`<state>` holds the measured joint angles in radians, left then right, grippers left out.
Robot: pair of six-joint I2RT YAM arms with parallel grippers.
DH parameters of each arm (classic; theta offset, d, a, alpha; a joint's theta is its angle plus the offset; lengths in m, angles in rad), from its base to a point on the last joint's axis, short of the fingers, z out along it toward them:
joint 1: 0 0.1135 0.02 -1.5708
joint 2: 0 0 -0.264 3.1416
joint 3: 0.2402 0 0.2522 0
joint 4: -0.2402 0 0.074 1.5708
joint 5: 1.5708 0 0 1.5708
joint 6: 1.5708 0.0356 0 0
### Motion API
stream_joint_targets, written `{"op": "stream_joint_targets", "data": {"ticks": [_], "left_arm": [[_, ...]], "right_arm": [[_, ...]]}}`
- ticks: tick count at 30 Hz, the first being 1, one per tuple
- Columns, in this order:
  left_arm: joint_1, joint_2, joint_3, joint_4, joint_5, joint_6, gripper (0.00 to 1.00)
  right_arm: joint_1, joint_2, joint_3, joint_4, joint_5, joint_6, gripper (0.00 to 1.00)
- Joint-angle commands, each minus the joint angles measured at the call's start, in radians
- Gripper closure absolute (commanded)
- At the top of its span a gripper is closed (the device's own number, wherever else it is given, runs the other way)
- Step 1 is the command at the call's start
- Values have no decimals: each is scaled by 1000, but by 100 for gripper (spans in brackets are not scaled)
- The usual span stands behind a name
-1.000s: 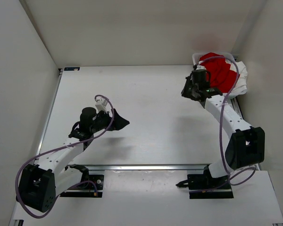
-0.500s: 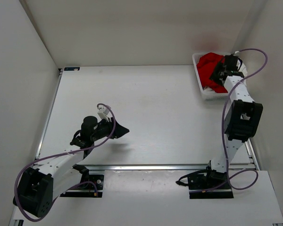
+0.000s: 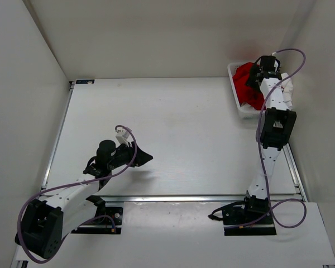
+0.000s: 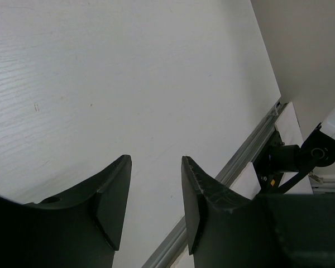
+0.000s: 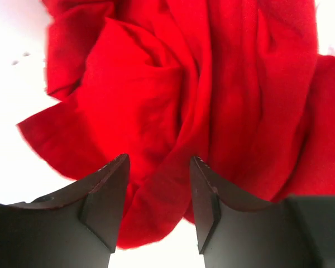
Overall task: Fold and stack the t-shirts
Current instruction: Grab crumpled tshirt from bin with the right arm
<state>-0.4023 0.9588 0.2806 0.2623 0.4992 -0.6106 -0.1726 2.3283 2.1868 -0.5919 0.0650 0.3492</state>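
The red t-shirt [image 3: 244, 84] lies crumpled in a white basket [image 3: 248, 113] at the table's far right corner. My right gripper [image 3: 255, 79] hangs over it. In the right wrist view the red t-shirt [image 5: 173, 84] fills the frame in loose folds, and the right gripper [image 5: 158, 170] is open just above a fold, its fingers either side without pinching it. Bright white around the red cloth is too washed out to name. My left gripper [image 3: 145, 157] hovers low over the near-left table, and in the left wrist view the left gripper [image 4: 156, 167] is open and empty.
White walls close in the table on the left, back and right. A metal rail [image 4: 240, 162] runs along the near edge, with the arm bases on its near side. Bare white tabletop [image 3: 178, 123] spreads between the two arms.
My right arm swung from above the table beside the basket down over it, and its gripper went from shut to open, leaving the red cloth lower in the basket. The left gripper drifted slightly nearer.
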Motion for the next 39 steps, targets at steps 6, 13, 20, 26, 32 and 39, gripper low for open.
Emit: {"op": "stream_joint_targets", "data": {"ticks": [6,13,20,26,32,39], "left_arm": [[23,-34,-4,17,-2,-5,48],[31,-68,-24,20,-27,-17,49],[46,-49,35,-6,-24,-23,50],[56,-38,103,-9,-19,-43,50],[75,-38,121,-18,-39,-80,51],[169,-64,98,-5,-34,-144,51]], "right_arm": [[-2,114,210,-137,102,14,56],[-5,189,375,-255,82,5,100],[-1,-51,393,-197,-11,19,99],[34,-363,358,-112,-132,5,100],[139,-734,81,176,-433,69,100],[322,-840,108,392,-632,129,100]]}}
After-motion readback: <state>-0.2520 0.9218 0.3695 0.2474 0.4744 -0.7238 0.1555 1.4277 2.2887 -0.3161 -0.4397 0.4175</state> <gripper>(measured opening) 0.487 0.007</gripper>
